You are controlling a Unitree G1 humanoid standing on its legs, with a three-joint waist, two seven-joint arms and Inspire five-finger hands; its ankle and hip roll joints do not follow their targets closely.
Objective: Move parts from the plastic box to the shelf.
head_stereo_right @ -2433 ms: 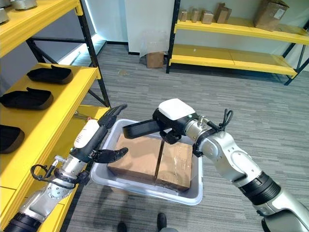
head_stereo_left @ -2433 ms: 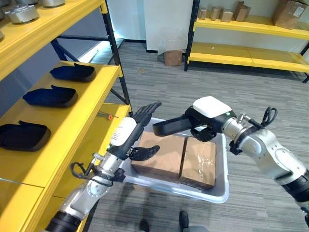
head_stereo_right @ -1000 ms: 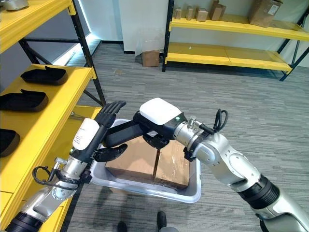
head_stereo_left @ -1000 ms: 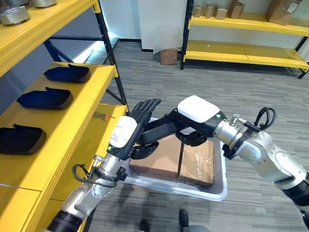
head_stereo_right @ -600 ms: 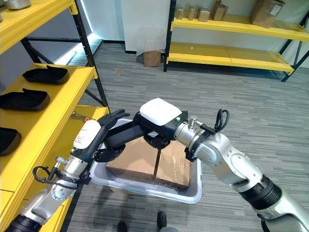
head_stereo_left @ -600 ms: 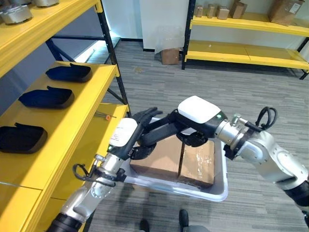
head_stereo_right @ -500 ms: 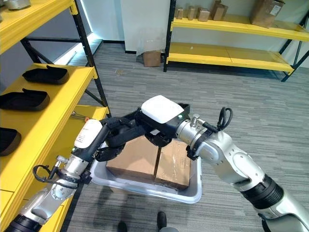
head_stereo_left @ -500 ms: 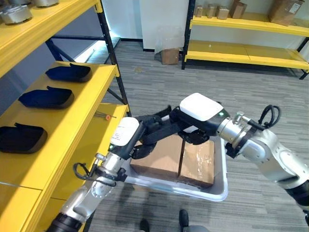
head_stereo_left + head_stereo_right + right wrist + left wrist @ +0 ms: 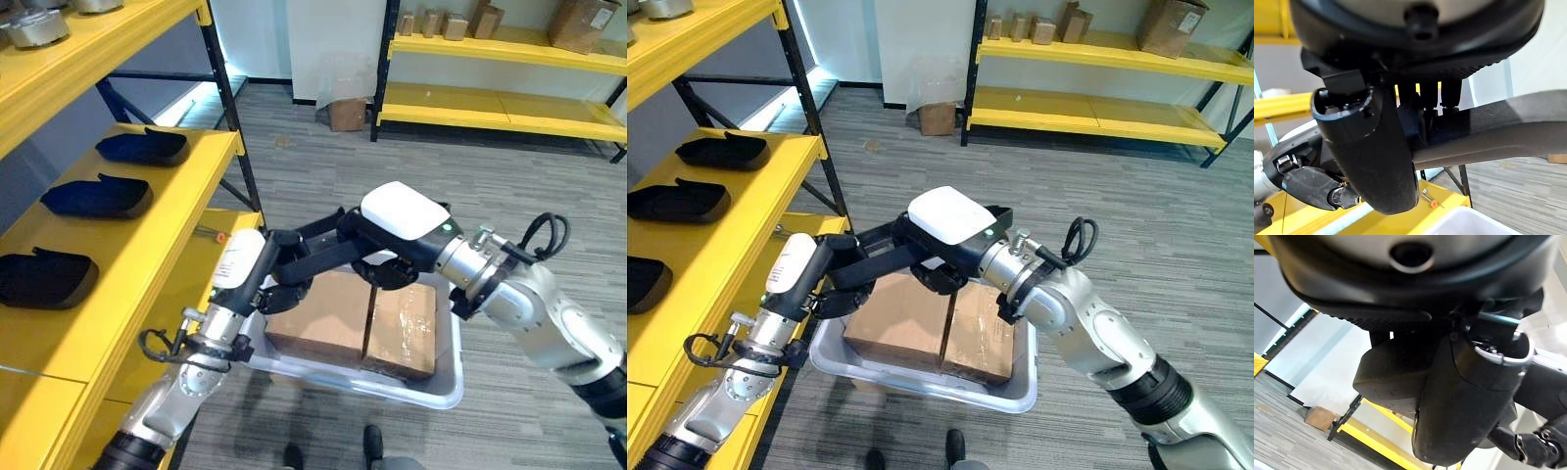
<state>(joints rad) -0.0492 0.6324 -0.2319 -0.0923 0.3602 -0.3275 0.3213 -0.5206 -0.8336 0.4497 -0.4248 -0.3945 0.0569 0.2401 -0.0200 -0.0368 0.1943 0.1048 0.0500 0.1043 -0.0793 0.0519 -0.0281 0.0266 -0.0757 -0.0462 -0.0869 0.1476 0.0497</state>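
Note:
A long black moulded part (image 9: pixel 318 257) hangs above the grey plastic box (image 9: pixel 446 377), held between both hands. My left hand (image 9: pixel 277 266) has its fingers curled round the part's left end. Further right on the same part, my right hand (image 9: pixel 387 257) closes from above, under its white cover. In the right wrist view the part (image 9: pixel 1498 132) runs between that hand's thumb and fingers. The box holds two brown cartons (image 9: pixel 318 318) side by side. Three similar black parts (image 9: pixel 96 196) lie in a row on the yellow shelf (image 9: pixel 186 211) at the left.
Metal parts (image 9: pixel 39 27) stand on the upper shelf level. A small red-tipped screw (image 9: pixel 217 235) lies on the lower shelf board by the box. Another yellow rack (image 9: pixel 490 108) with cartons stands at the back, and a small carton (image 9: pixel 348 115) sits on the grey floor.
My right hand brought the black part leftwards to my left hand. The left hand's fingers, open before, have closed round the part's end.

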